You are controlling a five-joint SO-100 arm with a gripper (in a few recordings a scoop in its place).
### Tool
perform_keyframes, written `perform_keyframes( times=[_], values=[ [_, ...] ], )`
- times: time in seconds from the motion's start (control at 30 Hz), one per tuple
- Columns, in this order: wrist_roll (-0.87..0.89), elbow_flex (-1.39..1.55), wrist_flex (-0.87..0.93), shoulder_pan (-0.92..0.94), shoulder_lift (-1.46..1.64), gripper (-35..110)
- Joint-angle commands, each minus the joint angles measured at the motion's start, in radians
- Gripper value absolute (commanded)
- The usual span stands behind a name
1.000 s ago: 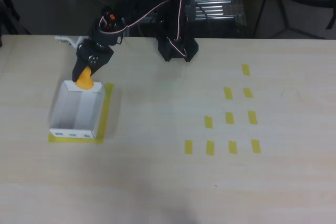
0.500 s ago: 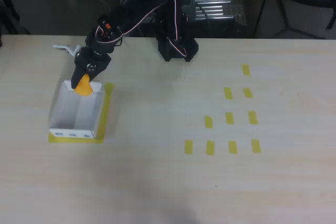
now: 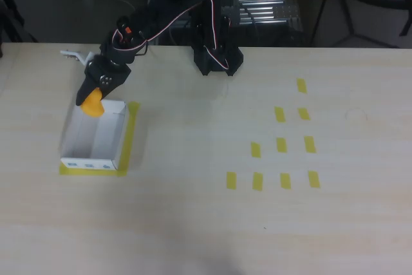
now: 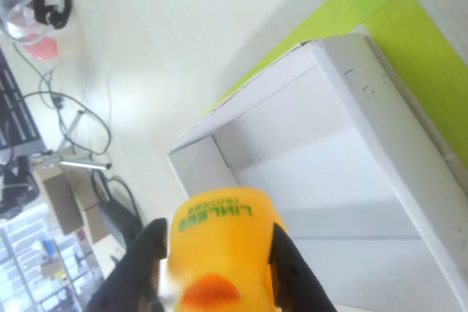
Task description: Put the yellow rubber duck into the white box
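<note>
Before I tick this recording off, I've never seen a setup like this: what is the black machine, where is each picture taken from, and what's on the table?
The black machine is a small robot arm fixed at the table's far edge. One picture looks straight down from above; the other comes from a camera riding on the arm's wrist. The arm's tool is shut on a yellow rubber duck, held over the far end of a white box. The box stands on a patch of yellow tape. Short yellow tape strips lie further right in the overhead view.
</note>
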Motion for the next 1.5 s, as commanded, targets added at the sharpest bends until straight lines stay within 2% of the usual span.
perform_keyframes(
  times=[0.0, 0.5, 0.63, 0.77, 1.0, 1.47],
  values=[
    [-0.006, -0.101, -0.044, -0.002, 0.009, 24],
    [-0.020, -0.155, -0.049, -0.054, 0.006, 25],
    [-0.041, -0.109, -0.028, -0.083, 0.118, 16],
    [-0.032, -0.083, 0.054, -0.118, 0.249, 0],
    [0.018, -0.080, 0.230, -0.190, 0.465, 0],
    [0.255, -0.032, 0.394, -0.474, 0.933, 0]
  ],
)
